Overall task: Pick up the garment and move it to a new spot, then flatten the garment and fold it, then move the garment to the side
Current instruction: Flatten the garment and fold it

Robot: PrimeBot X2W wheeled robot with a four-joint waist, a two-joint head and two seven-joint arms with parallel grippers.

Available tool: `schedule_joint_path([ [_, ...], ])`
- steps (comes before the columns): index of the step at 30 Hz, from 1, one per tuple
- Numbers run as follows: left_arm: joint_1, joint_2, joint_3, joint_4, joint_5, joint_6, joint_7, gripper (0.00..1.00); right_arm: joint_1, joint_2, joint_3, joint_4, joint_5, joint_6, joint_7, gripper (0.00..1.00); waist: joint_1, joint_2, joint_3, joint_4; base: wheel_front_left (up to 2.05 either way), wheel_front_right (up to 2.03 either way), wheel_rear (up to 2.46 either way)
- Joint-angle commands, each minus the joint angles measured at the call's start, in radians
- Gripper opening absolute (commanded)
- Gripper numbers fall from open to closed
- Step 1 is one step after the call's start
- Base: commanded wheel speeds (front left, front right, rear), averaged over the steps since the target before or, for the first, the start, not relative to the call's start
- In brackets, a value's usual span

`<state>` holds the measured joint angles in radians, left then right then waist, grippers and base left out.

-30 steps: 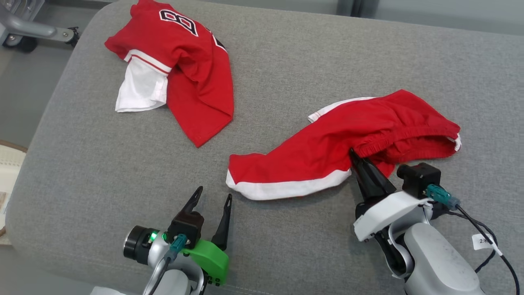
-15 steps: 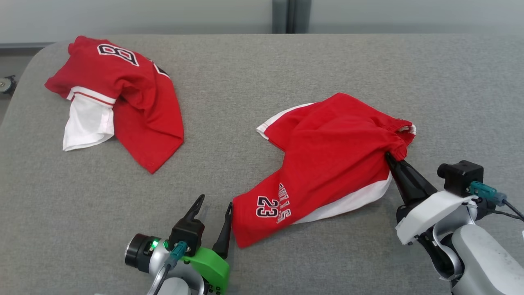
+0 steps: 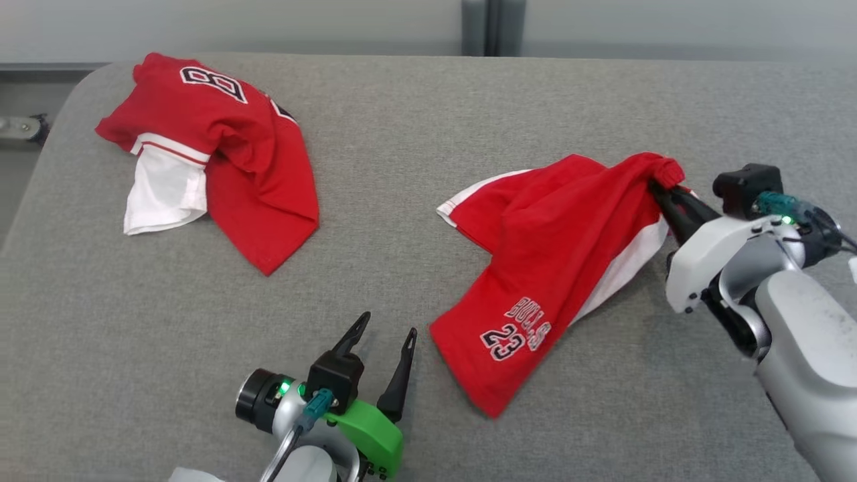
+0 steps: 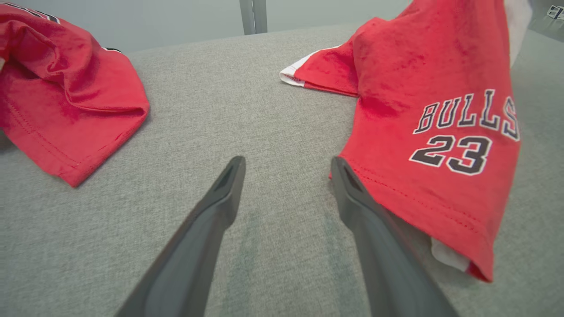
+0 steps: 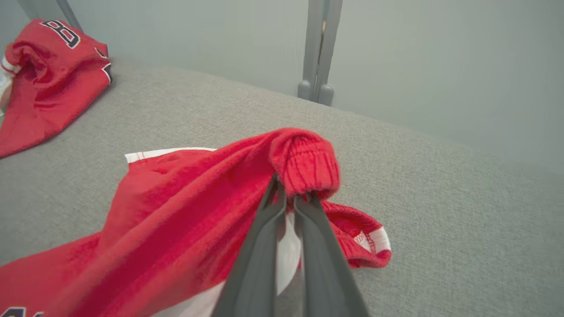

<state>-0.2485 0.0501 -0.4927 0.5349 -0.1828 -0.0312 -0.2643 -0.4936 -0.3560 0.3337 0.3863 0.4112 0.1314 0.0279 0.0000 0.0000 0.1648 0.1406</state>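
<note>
The garment, red shorts (image 3: 556, 254) with white trim and a "BULLS 23" print, hangs from its bunched waistband, its legs trailing on the grey cushion (image 3: 402, 167). My right gripper (image 3: 659, 191) is shut on that waistband, raised at the right. In the right wrist view the fingers pinch the red elastic fold (image 5: 304, 163) and the shorts (image 5: 185, 211) drape down to the left. My left gripper (image 3: 388, 325) stands open at the bottom centre, empty, just left of the shorts' hem. In the left wrist view the gripper (image 4: 287, 163) sits beside the printed leg (image 4: 440, 88).
A second red garment, a jersey (image 3: 248, 154) with a white sleeve and a number, lies crumpled at the far left; it also appears in the wrist views (image 4: 66, 110) (image 5: 48, 75). The cushion's rounded left edge (image 3: 40, 174) drops to the floor. A pale wall runs behind.
My right gripper has risen and moved away to the right with the waistband, pulling the shorts up so the printed leg hangs out. The head camera shifted. The left gripper stays open.
</note>
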Motion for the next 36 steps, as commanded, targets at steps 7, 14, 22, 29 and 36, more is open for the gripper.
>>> schedule_joint_path([
  [7,-0.043,0.001,-0.063,-0.045,-0.070,0.031,-0.001,1.00,-0.151,-0.030,0.005,0.264,-0.070,-0.001,0.025,0.00,0.0000,0.0000,0.105,0.192,0.00,0.00,0.00],
  [14,-0.056,0.001,-0.082,-0.064,-0.090,0.050,-0.001,1.00,-0.194,0.009,0.020,0.428,-0.054,-0.001,-0.043,1.00,0.0000,0.0000,0.112,0.175,0.00,0.00,0.00],
  [22,-0.041,0.002,-0.050,-0.065,-0.067,0.033,-0.001,1.00,-0.110,0.020,0.017,0.468,0.009,-0.002,-0.215,1.00,0.0000,0.0000,0.050,0.032,0.00,0.00,0.00],
  [29,-0.019,0.002,-0.036,-0.090,-0.069,0.006,-0.001,1.00,0.004,0.007,-0.070,0.344,0.041,-0.002,-0.290,1.00,0.0000,0.0000,0.003,-0.079,0.00,0.00,0.00],
  [36,0.004,0.002,-0.057,-0.081,-0.081,-0.013,-0.001,1.00,0.160,0.056,-0.179,0.138,-0.028,-0.001,-0.293,1.00,0.0000,0.0000,-0.030,-0.145,0.00,0.00,0.00],
])
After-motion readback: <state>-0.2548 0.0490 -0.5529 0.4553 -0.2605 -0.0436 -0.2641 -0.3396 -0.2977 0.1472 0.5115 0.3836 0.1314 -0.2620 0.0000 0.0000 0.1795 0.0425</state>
